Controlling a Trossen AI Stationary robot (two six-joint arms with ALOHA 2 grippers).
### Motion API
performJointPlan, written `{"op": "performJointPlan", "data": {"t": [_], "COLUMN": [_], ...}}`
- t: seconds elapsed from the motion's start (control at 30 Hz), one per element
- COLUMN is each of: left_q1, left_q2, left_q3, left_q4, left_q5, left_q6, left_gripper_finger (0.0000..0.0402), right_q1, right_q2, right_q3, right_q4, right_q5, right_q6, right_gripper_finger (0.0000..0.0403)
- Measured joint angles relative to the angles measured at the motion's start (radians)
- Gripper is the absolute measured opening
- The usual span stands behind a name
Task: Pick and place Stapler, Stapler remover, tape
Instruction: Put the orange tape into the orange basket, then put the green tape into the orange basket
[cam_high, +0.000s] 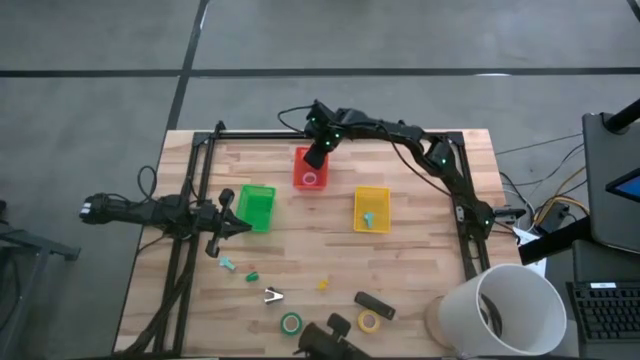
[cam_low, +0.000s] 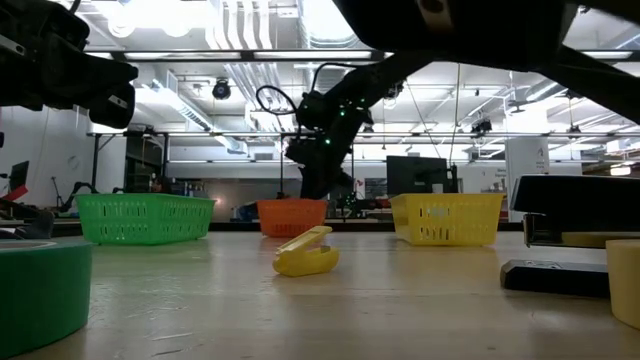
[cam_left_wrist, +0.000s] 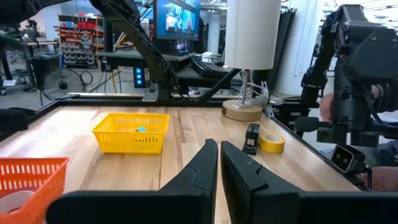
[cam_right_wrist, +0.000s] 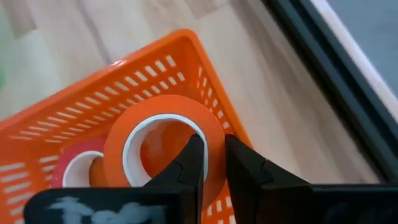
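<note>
Over at the far side, the right hand (cam_right_wrist: 210, 155) pinches an orange tape roll (cam_right_wrist: 163, 146) above the orange basket (cam_high: 309, 170). Meanwhile the left hand (cam_left_wrist: 219, 163), pressed together, waits by the green basket (cam_high: 257, 206). Stapler (cam_high: 374, 305) lies on the worktop (cam_high: 420, 250).

The wooden table (cam_high: 420, 250) holds three baskets in a row: a green basket (cam_high: 257, 207), an orange basket (cam_high: 309, 169) and a yellow basket (cam_high: 371, 209). Nearer the front lie a green tape roll (cam_high: 291, 323), a yellow tape roll (cam_high: 369, 322) and the black stapler (cam_high: 375, 304). Little pieces lie by them: teal (cam_high: 228, 265), green (cam_high: 252, 276), silver (cam_high: 273, 295), and a tiny yellow one (cam_high: 323, 285), maybe a staple remover.
</note>
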Motion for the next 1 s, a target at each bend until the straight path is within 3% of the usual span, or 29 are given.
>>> {"op": "performJointPlan", "data": {"t": [1.0], "left_q1": [0.0], "left_q2": [0.0], "left_q3": [0.0], "left_q4": [0.0], "left_q5": [0.0], "left_q6": [0.0], "left_gripper_finger": [0.0023], "right_q1": [-0.002], "right_q2": [-0.028], "right_q3": [-0.002], "right_q4": [-0.032], "right_q5": [0.001], "right_q6": [0.001], "right_gripper_finger": [0.0133]}}
